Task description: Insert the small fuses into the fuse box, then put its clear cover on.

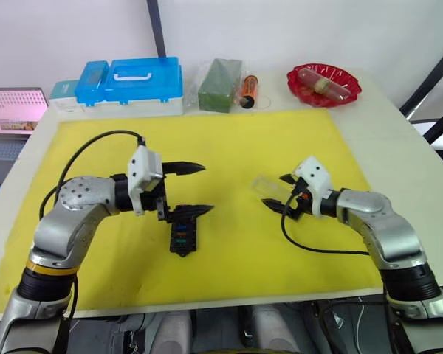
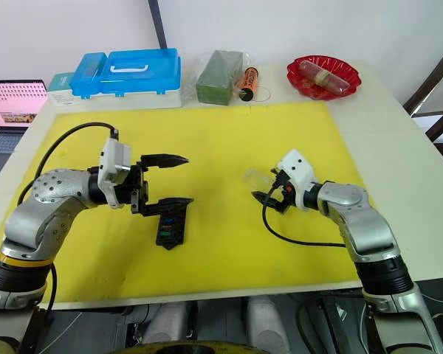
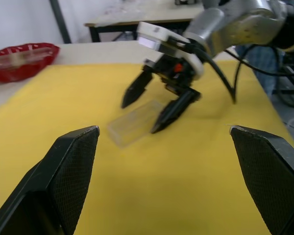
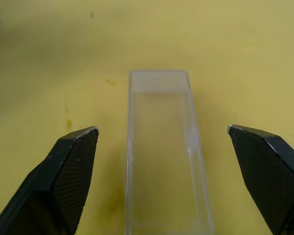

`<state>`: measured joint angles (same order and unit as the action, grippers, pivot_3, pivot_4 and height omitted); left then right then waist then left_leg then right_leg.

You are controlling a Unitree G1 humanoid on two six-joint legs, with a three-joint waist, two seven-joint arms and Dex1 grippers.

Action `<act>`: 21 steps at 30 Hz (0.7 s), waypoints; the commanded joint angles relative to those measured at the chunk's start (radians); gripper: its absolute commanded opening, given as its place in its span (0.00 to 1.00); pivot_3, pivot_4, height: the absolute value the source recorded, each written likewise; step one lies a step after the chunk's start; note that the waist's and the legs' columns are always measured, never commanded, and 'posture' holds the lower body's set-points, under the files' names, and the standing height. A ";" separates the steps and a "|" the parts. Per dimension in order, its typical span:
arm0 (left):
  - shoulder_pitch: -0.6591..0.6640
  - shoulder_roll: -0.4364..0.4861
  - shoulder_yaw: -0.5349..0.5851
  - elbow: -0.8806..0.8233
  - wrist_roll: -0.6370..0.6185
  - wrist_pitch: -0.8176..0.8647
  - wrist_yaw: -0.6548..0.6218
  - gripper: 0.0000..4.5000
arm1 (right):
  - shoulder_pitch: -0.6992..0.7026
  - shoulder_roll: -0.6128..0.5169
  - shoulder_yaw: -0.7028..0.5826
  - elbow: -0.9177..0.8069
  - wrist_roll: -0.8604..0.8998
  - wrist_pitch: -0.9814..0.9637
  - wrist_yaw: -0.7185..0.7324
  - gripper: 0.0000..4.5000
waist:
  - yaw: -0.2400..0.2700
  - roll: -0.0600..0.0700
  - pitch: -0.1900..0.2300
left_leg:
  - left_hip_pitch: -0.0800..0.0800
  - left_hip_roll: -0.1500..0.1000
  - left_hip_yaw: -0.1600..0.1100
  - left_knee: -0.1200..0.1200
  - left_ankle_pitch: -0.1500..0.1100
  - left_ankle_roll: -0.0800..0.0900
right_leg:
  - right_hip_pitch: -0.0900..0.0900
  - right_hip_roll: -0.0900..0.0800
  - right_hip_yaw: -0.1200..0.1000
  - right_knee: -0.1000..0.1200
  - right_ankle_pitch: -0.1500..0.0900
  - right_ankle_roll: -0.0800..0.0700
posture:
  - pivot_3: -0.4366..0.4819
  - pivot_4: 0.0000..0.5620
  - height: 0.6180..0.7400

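Note:
The black fuse box lies on the yellow mat left of centre, with small fuses showing as coloured specks in its slots. My left gripper hovers open just above the box's far end, its lower finger over the box. To the right, the clear cover lies flat on the mat. My right gripper is open and low, one finger on either side of the cover's near end. The left wrist view also shows the cover between those fingers.
Along the table's far edge stand a blue-lidded plastic case, a wrapped green block, an orange tube and a red dish holding a clear tube. A laptop sits off the table's left side.

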<state>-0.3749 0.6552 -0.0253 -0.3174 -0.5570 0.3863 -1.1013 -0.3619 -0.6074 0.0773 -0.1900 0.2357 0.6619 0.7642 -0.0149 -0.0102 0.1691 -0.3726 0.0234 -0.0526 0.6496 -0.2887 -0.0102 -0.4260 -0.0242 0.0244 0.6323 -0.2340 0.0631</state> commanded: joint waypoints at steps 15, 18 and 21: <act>-0.003 0.014 0.049 -0.019 -0.037 0.007 0.001 1.00 | -0.020 -0.005 -0.013 0.001 0.008 -0.022 -0.020 0.42 | 0.001 0.000 0.000 | 0.000 0.000 0.000 0.000 0.000 0.000 | 0.000 0.000 0.000 0.000 0.000 0.000 | 0.48 0.27 1.00; 0.051 0.038 0.117 -0.044 -0.071 0.014 0.005 1.00 | -0.035 -0.010 -0.013 -0.021 0.010 -0.012 -0.021 0.42 | -0.004 0.000 0.000 | 0.000 0.000 0.000 0.000 0.000 0.000 | 0.000 0.000 0.000 0.000 0.000 0.000 | 0.48 0.27 1.00; 0.159 0.078 0.212 -0.108 -0.109 0.024 0.009 1.00 | -0.062 -0.004 -0.019 -0.038 0.018 0.008 -0.031 0.42 | -0.007 0.000 0.000 | 0.000 0.000 0.000 0.000 0.000 0.000 | 0.000 0.000 0.000 0.000 0.000 0.000 | 0.48 0.27 1.00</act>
<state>-0.2475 0.7110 0.1169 -0.3637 -0.6303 0.4096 -1.0964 -0.3914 -0.6088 0.0876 -0.1758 0.2388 0.6693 0.7395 -0.0222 -0.0102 0.1693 -0.3724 0.0240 -0.0525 0.6494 -0.2887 -0.0101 -0.4267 -0.0240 0.0246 0.6323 -0.2340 0.0629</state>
